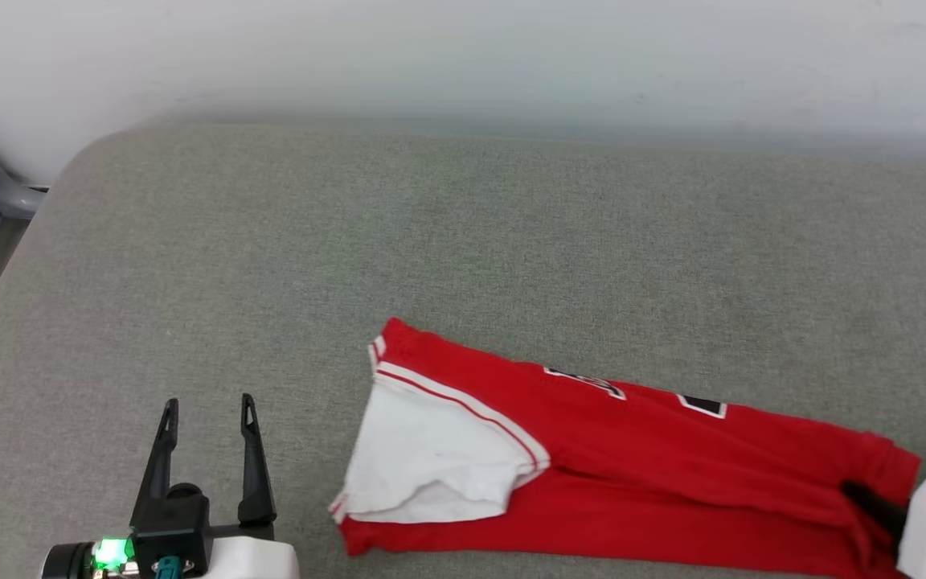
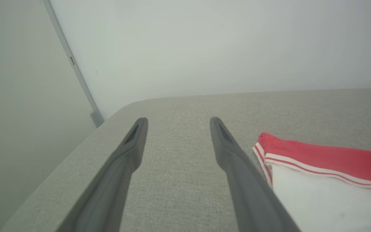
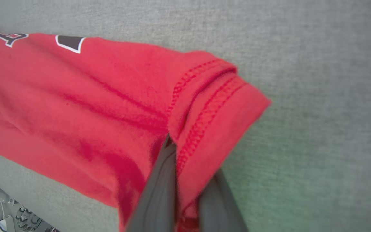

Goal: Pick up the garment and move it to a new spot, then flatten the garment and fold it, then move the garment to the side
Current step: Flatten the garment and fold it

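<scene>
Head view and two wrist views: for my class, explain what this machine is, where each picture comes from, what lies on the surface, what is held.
This is a wheeled robot with two arms, each ending in a two-fingered gripper. The head view looks down from its head; each wrist view looks along one arm's fingers. On the grey surface lies the garment, a red shirt with a white sleeve. The left gripper stands open beside it, holding nothing. The right gripper is shut on the garment's red hem.

Bright even diffuse light, faint soft shadows, head view sharp, wrist views soft, near foreground blurred, greenish cast lower right of right wrist view.
</scene>
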